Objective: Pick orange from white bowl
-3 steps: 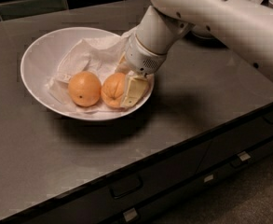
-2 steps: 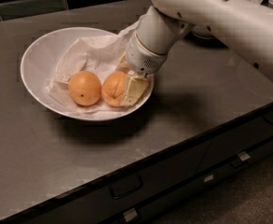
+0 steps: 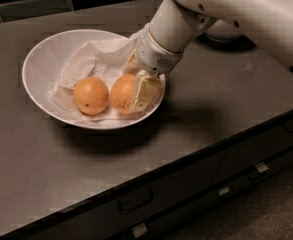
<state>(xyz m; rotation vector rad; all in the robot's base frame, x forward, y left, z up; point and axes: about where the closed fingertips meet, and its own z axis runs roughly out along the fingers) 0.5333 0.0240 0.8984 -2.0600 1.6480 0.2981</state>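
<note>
The white bowl point(image 3: 41, 59) sits on the dark counter, lined with crumpled white paper point(image 3: 86, 59). Two oranges lie in it side by side. The task's orange point(image 3: 121, 91) is the right one. The left orange point(image 3: 91, 95) has a small dark dot. My gripper point(image 3: 132, 88) reaches down into the bowl from the right and straddles the right orange. One pale finger point(image 3: 144, 91) presses on its right side and the other finger is behind it. The orange still rests in the bowl.
My white arm point(image 3: 226, 4) crosses the upper right of the view. Part of another white object point(image 3: 223, 31) shows behind it. The counter's front edge point(image 3: 186, 164) runs diagonally, with drawers point(image 3: 136, 201) below it.
</note>
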